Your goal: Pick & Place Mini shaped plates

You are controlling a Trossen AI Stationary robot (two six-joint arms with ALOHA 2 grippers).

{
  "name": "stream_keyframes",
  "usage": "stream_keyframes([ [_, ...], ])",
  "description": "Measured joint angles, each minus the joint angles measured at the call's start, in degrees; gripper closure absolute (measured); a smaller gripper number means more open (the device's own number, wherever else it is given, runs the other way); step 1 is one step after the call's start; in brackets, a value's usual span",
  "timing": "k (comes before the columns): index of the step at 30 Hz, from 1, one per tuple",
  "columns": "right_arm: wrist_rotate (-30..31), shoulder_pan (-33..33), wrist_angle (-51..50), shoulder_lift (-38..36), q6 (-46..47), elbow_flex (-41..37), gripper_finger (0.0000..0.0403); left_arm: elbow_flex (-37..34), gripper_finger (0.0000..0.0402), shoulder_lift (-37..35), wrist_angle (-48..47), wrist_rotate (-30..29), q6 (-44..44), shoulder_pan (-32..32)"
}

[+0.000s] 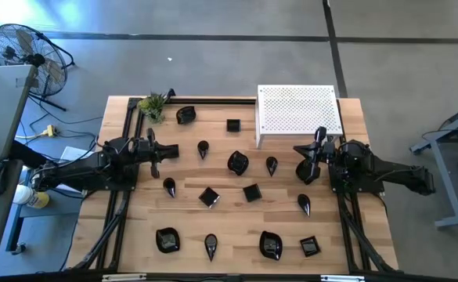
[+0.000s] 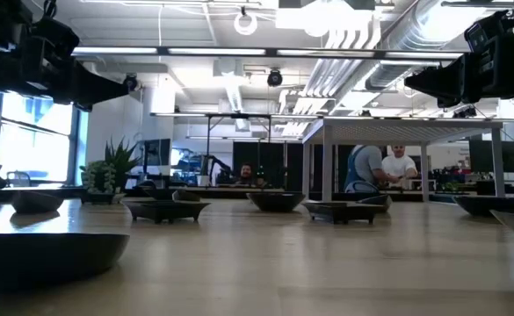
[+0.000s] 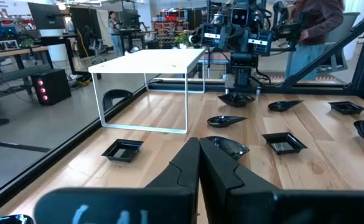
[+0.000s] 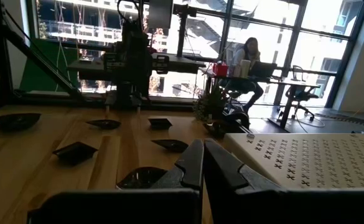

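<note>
Several small glossy black mini plates lie flat on the wooden table: a square one (image 1: 232, 124), a teardrop (image 1: 203, 149), a rounded wavy one (image 1: 238, 163), and more along the near edge (image 1: 271, 245). My left gripper (image 1: 154, 149) hangs shut above the table's left side, its fingers meeting in the left wrist view (image 3: 199, 163). My right gripper (image 1: 316, 153) is shut too (image 4: 203, 167) and hovers at the right side by the white platform, over a rounded plate (image 1: 307, 171). In the low view both arms stay high above the tabletop.
The white perforated platform (image 1: 299, 110) stands on legs at the far right of the table. A small green plant (image 1: 154, 104) sits at the far left corner. Black rails (image 1: 127, 133) run along the table's left and far sides. People work in the room beyond (image 2: 381, 167).
</note>
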Motion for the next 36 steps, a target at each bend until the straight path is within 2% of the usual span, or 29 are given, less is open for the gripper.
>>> stream_keyframes([
  [26, 0.5, 0.0, 0.5, 0.0, 0.0, 0.0, 0.0402, 0.0, 0.0401, 0.0, 0.0, 0.0, 0.0, 0.0],
  [30, -0.8, 0.0, 1.4, 0.0, 4.0, 0.0, 0.0402, 0.0, 0.0401, 0.0, 0.0, 0.0, 0.0, 0.0],
  [36, 3.3, 0.0, 12.4, 0.5, 10.3, 0.0, 0.0402, 0.0, 0.0401, 0.0, -0.2, 1.1, -0.4, 0.0],
])
